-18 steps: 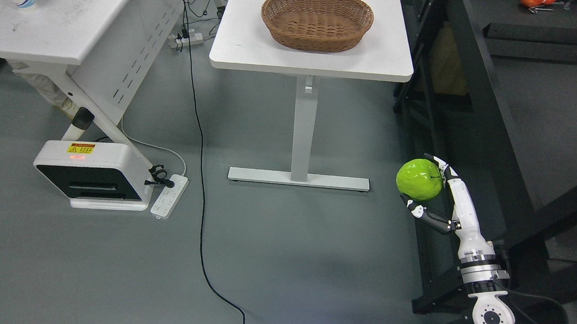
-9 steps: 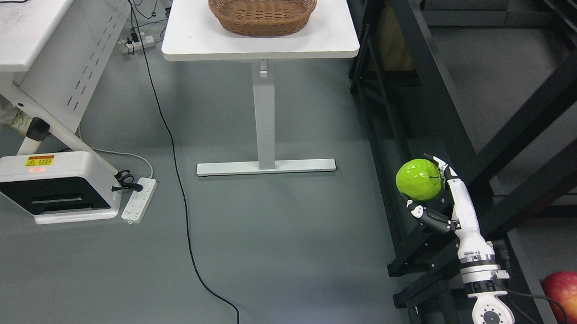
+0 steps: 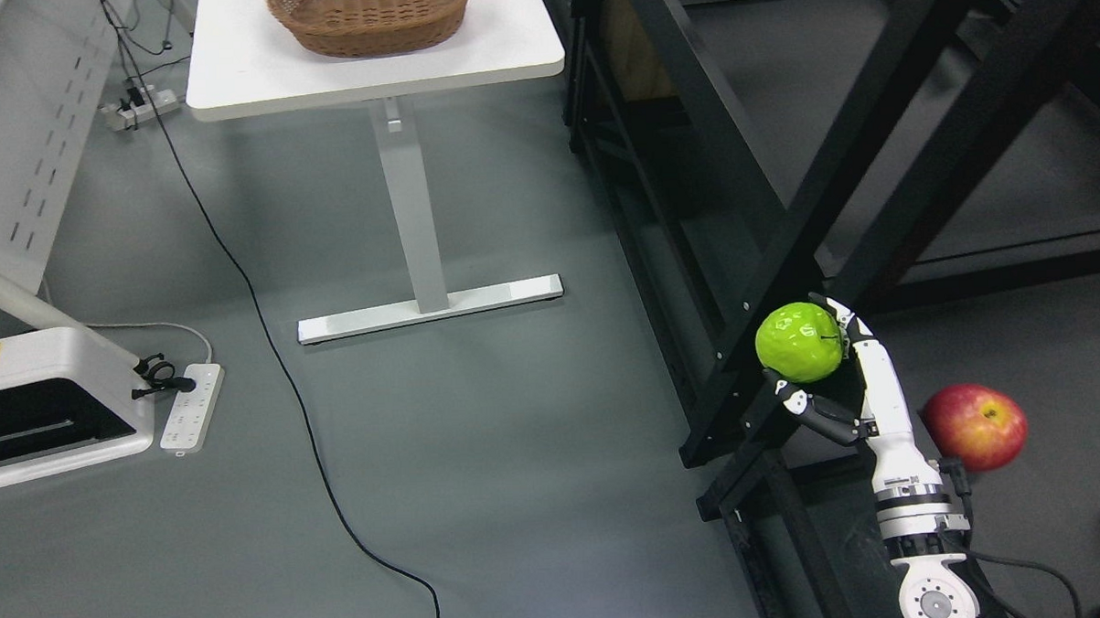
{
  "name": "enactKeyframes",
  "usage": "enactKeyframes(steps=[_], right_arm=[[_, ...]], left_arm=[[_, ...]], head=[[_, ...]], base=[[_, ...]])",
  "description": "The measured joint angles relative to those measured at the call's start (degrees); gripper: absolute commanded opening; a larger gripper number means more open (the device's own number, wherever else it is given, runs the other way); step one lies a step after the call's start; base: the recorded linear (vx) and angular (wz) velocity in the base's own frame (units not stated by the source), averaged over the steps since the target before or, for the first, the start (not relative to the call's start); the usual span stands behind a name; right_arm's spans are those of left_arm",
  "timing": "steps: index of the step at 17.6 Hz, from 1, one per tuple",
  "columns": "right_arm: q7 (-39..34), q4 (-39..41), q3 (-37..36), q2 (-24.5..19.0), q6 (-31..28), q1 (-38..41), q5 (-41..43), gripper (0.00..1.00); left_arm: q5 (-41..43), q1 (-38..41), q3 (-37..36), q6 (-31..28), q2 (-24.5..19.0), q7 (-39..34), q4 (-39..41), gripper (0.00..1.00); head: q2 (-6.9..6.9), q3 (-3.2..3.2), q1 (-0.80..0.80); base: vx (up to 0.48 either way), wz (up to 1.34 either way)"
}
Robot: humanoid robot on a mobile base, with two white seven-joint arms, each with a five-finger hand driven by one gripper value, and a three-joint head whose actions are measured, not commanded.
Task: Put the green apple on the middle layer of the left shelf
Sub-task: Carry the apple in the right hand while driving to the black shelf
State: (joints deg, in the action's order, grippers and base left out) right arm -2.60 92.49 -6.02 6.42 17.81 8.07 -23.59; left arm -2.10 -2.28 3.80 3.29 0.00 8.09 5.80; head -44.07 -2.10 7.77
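The green apple [image 3: 799, 341] is held in my right hand [image 3: 822, 363], whose white and black fingers curl round its right side and underside. The arm rises from the bottom right of the head view. Hand and apple hang just in front of the black shelf frame [image 3: 758, 238], at its near corner post. A grey shelf layer [image 3: 1045, 328] lies right of the hand, with a red apple [image 3: 975, 427] on it. My left arm does not show.
A white table [image 3: 368, 68] with a wicker basket [image 3: 370, 13] stands at the top left. A black cable [image 3: 277, 355] runs across the grey floor. A white device [image 3: 41, 409] and a power strip [image 3: 190, 408] sit at the left edge.
The whole picture has shifted: table, basket and floor things slid left and the shelf frame came closer, so the camera turned right. The red apple came further into view. My grip on the green apple is unchanged.
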Motion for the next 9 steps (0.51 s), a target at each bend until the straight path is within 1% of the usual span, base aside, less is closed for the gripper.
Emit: enactKeyframes(steps=[5,9], right_arm=[[0.30,0.01,-0.35,-0.29,-2.06,-0.82,0.05,0.00],[0.40,0.02,-1.13,-0.39,-2.57,-1.51,0.06,0.00]], left_arm=[[0.00,0.00,-0.01,-0.01,0.00,0.00,0.00,1.00],[0.00,0.00,-0.01,-0.02,0.00,0.00,0.00,1.00]], head=[[0.00,0.00,0.00],[0.00,0.00,0.00]], base=[[-0.076,-0.54],[-0.047,-0.66]])
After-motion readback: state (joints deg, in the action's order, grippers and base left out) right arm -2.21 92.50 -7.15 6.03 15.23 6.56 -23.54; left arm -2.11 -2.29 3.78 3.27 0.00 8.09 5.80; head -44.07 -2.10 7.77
